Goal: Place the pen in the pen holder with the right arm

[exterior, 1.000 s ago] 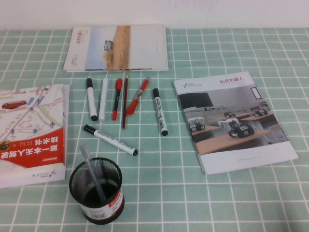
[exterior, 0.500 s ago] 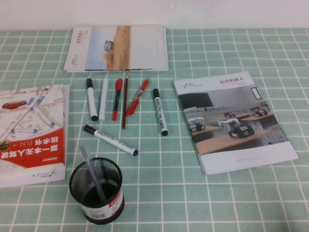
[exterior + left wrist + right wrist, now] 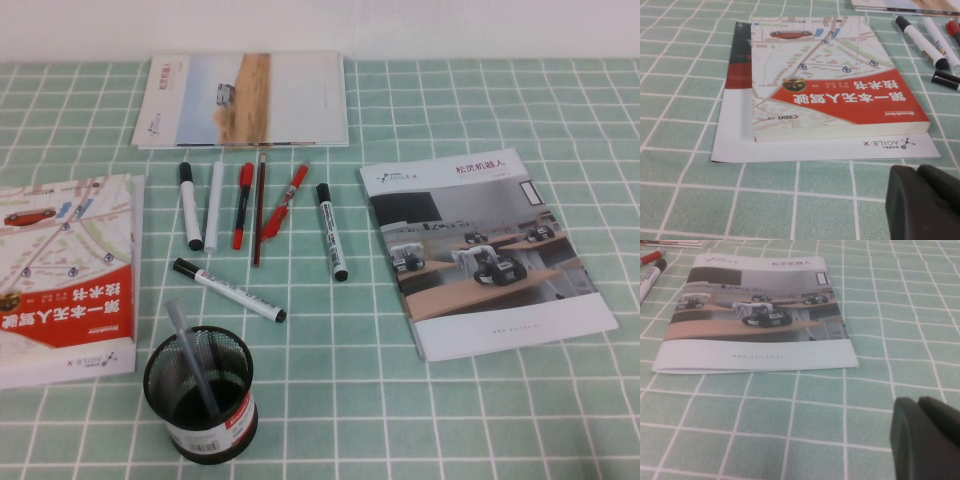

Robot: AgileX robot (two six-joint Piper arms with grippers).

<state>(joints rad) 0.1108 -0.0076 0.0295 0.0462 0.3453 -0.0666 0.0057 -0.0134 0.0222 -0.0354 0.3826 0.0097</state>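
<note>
The grey pen (image 3: 188, 348) stands tilted inside the black mesh pen holder (image 3: 236, 415) at the front left of the table, its top end sticking out over the rim toward the left. Neither arm shows in the high view. My right gripper (image 3: 919, 403) is shut and empty, low over the green checked cloth near the front edge of the robot brochure (image 3: 755, 315). My left gripper (image 3: 918, 171) is shut and empty, low over the cloth in front of the red and white book (image 3: 835, 85).
Several markers and pens (image 3: 245, 205) lie in a row behind the holder, and one white marker with a black cap (image 3: 228, 289) lies slanted just beyond it. The red book (image 3: 62, 275) lies at left, the brochure (image 3: 485, 250) at right, another booklet (image 3: 245, 98) at the back.
</note>
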